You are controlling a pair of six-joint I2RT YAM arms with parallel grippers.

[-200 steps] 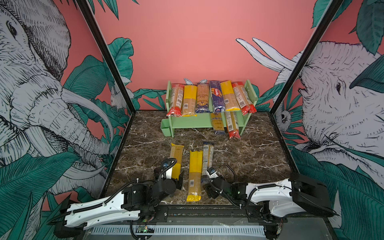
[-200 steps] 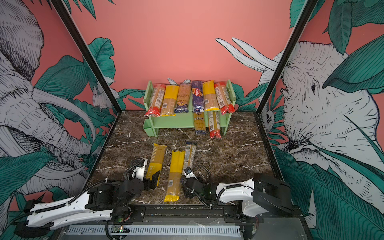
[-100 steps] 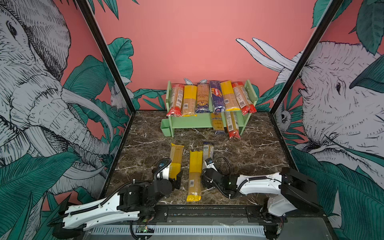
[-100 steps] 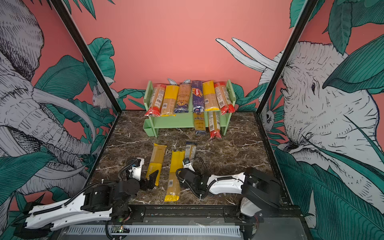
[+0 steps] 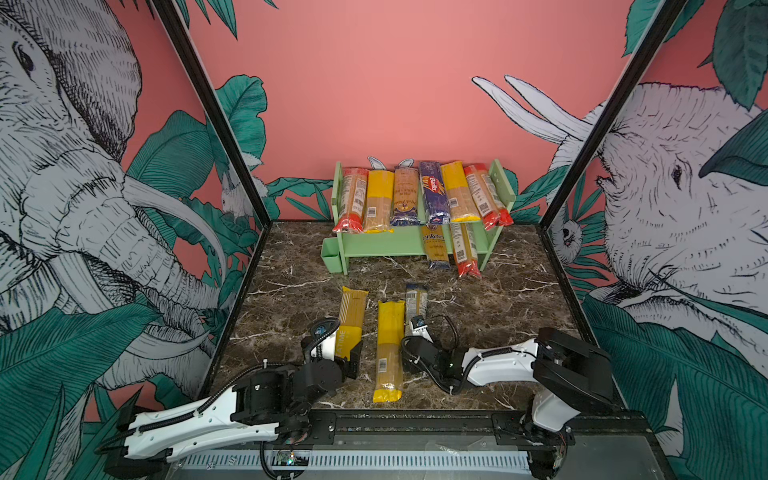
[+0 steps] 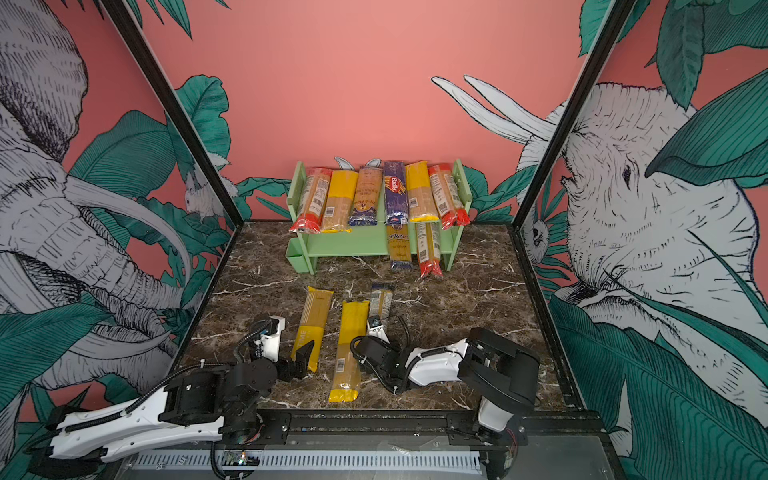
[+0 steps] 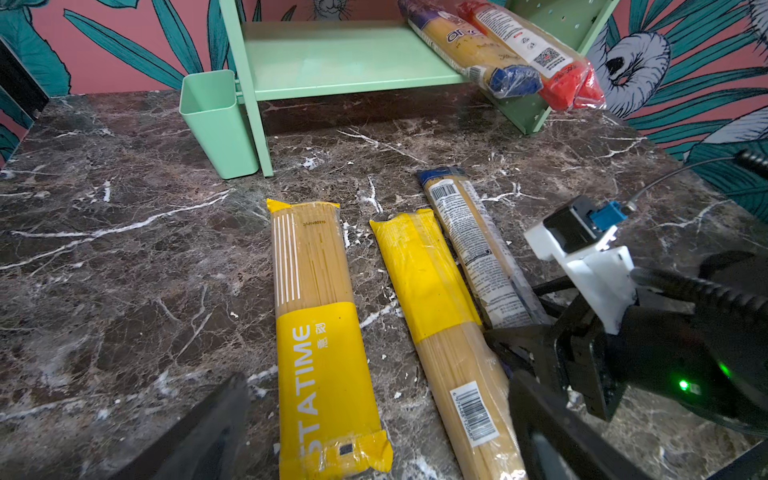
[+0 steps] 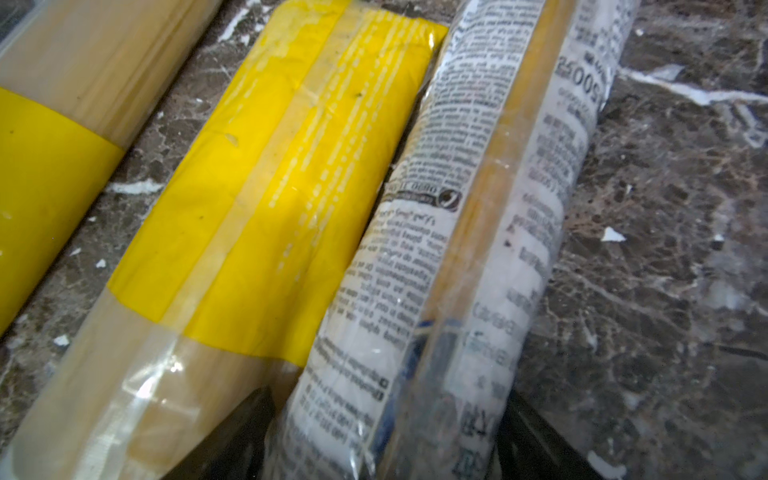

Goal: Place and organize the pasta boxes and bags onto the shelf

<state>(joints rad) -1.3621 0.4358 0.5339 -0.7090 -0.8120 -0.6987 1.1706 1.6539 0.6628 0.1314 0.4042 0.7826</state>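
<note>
Right gripper (image 8: 386, 399): partly spread, astride white-printed packet (image 8: 436, 249), one finger between it and yellow-banded packet (image 8: 270, 187); clamped or merely touching, cannot tell. Left gripper (image 7: 377, 376): spread wide, gripping nothing, straddling near end of STATIME packet (image 7: 316, 332). Shelf (image 5: 386, 247) well ahead of both.

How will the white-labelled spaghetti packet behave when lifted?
Probably stiff lengthwise: the white-labelled packet shows straight strands through its clear strip. Its glossy, wrinkled film may slip in a grip. Being rounded, it might roll if nudged sideways.
</note>
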